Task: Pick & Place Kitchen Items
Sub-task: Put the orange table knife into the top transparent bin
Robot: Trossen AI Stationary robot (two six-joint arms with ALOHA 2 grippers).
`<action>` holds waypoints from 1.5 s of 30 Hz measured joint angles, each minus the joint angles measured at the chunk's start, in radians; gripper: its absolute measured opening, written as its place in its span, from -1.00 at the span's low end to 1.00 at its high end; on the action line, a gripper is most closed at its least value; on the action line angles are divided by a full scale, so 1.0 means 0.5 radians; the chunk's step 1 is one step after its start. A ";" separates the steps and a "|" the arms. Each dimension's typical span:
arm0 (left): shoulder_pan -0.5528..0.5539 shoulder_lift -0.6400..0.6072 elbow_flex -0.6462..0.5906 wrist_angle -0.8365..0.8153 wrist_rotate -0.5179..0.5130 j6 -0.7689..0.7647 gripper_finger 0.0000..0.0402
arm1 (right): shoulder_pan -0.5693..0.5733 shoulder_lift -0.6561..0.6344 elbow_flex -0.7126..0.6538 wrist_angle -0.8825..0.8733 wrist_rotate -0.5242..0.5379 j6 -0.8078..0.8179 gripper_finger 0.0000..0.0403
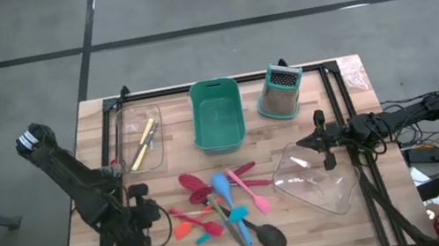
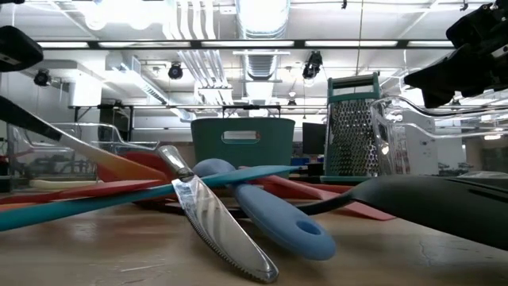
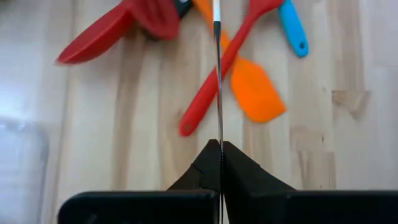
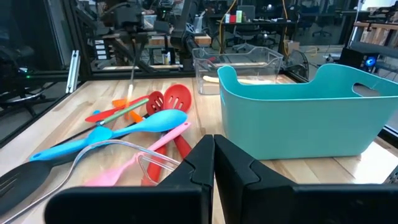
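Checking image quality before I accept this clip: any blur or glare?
Left wrist view: the red spatula is smeared, the orange spatula fairly crisp. Low view: the knife blade carries bright reflections, and the near wooden table is soft. High view: evenly lit.

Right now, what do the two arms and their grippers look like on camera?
Both arms are dark and slim. The left arm has a pale, ribbed cylinder at its outer end; its left gripper has two matte black, wedge-shaped fingers. The right arm trails cables off the table edge; its right gripper has matching black angular fingers.
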 joint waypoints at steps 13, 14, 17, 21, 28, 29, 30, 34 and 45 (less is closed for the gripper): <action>0.000 -0.332 0.000 -0.457 0.051 -0.449 -0.99 | 0.001 0.000 0.000 0.000 0.000 -0.003 -0.96; 0.000 -0.348 0.000 -0.473 0.050 -0.472 -0.99 | 0.001 0.000 -0.001 0.000 0.000 -0.003 -0.96; 0.000 -0.376 0.001 -0.507 0.043 -0.553 -0.99 | 0.001 0.000 -0.001 0.000 0.000 -0.001 -0.96; 0.001 -0.399 0.001 -0.547 0.135 -0.611 -0.99 | 0.001 0.000 0.000 0.000 0.000 0.000 -0.96; -0.002 -0.460 0.120 -0.567 0.159 -0.469 -0.99 | 0.000 0.000 0.000 0.000 0.000 -0.003 -0.96; -0.002 -0.466 0.154 -0.574 0.123 -0.438 -1.00 | 0.001 0.000 -0.001 0.000 0.000 -0.002 -0.96; -0.002 -0.469 0.187 -0.599 0.089 -0.411 -1.00 | 0.001 0.000 0.000 0.000 0.000 0.000 -0.96; -0.001 -0.467 0.336 -0.824 0.015 -0.437 -1.00 | 0.000 0.000 0.000 0.000 0.000 -0.002 -0.96; 0.012 -0.423 0.432 -1.393 -0.582 -1.063 -0.99 | 0.001 0.000 0.000 0.000 0.000 0.000 -0.96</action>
